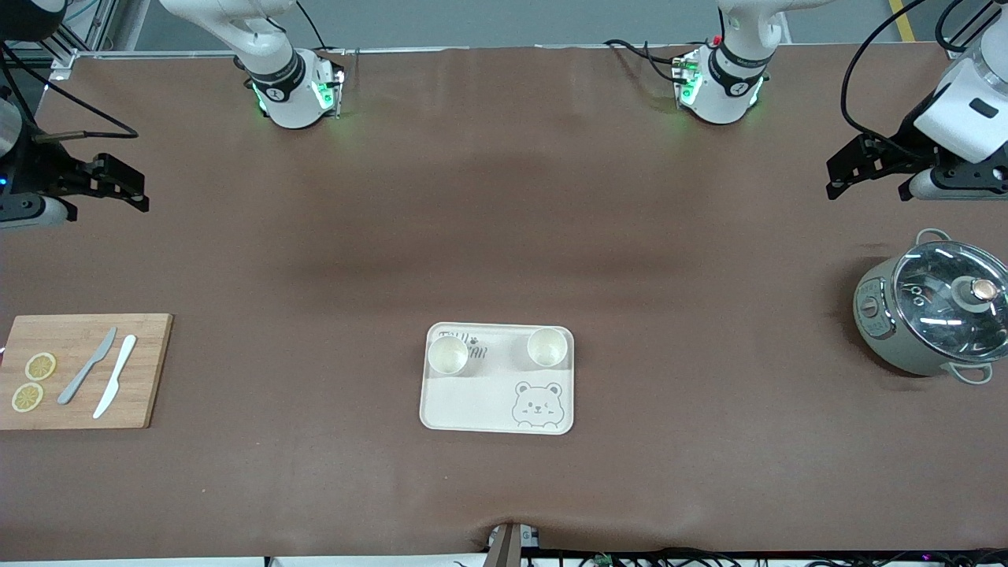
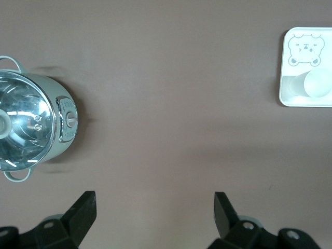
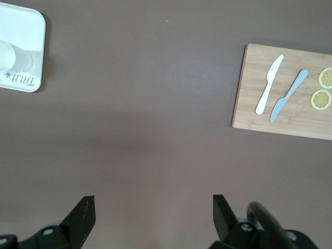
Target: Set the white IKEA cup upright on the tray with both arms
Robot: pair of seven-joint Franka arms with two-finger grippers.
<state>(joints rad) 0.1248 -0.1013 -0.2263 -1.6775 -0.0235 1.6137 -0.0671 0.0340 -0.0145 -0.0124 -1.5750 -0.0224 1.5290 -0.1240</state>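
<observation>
The cream tray [image 1: 472,402] with a grey bear drawing lies at the middle of the table, toward the front camera. Two white cups stand upright on its edge nearer the robots, one [image 1: 447,354] toward the right arm's end and one [image 1: 547,346] toward the left arm's end. My left gripper [image 1: 849,175] is open and empty, up over the table at the left arm's end. My right gripper [image 1: 122,186] is open and empty, up over the right arm's end. The left wrist view shows a tray corner [image 2: 284,62] and one cup [image 2: 317,84]. The right wrist view shows another tray corner [image 3: 28,31] and a cup [image 3: 8,56].
A grey pot with a glass lid [image 1: 933,311] stands at the left arm's end and also shows in the left wrist view [image 2: 31,127]. A wooden cutting board [image 1: 146,370] with two knives and two lemon slices lies at the right arm's end; the right wrist view [image 3: 249,104] shows it too.
</observation>
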